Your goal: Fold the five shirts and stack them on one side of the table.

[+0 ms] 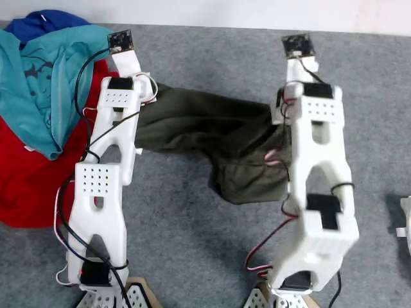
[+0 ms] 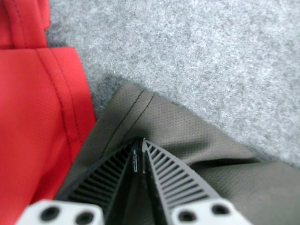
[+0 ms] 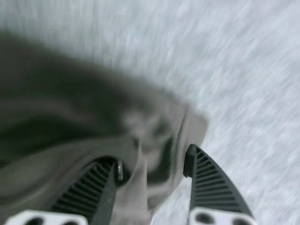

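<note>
An olive shirt (image 1: 205, 125) is shown crumpled on the grey counter (image 1: 192, 244) between the arms, one edge beside a red shirt (image 2: 33, 117) pinched by the left gripper (image 2: 138, 152), the right gripper (image 3: 153, 164) spread around a bunched corner; the grasping step of a fold is judged in hand, a pinch by that gripper needed next.

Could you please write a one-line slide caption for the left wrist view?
Left gripper shut on the hem of the olive shirt, beside the red shirt, on the grey table.
</note>
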{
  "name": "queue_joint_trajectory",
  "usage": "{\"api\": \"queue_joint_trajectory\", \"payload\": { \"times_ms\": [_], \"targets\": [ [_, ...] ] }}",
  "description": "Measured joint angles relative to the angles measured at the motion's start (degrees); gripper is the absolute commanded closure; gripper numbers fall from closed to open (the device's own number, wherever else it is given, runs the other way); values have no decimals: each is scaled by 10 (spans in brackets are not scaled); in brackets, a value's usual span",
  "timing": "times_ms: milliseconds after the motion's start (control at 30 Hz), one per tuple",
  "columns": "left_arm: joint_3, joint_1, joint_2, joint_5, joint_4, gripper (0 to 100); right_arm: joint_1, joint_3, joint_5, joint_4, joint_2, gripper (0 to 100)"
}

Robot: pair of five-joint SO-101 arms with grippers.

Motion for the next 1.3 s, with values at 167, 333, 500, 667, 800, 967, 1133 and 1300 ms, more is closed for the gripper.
{"api": "queue_joint_trajectory", "payload": {
  "times_ms": [167,333,500,667,800,967,1133,1300],
  "targets": [
    [0,0,0,0,0,990,-11,-90,0,143,25,790],
    [0,0,0,0,0,990,-41,-154,0,251,25,790],
    [0,0,0,0,0,990,-56,-167,0,295,25,859],
    [0,0,0,0,0,990,-102,-86,-9,271,16,989],
    [0,0,0,0,0,990,-130,2,-51,200,-37,990],
    [0,0,0,0,0,990,-164,173,-65,84,-158,991],
    [0,0,2,0,0,990,-171,375,-76,-94,-258,991],
    [0,0,2,0,-1,990,-172,447,-100,-198,-265,991]
  ]
}}
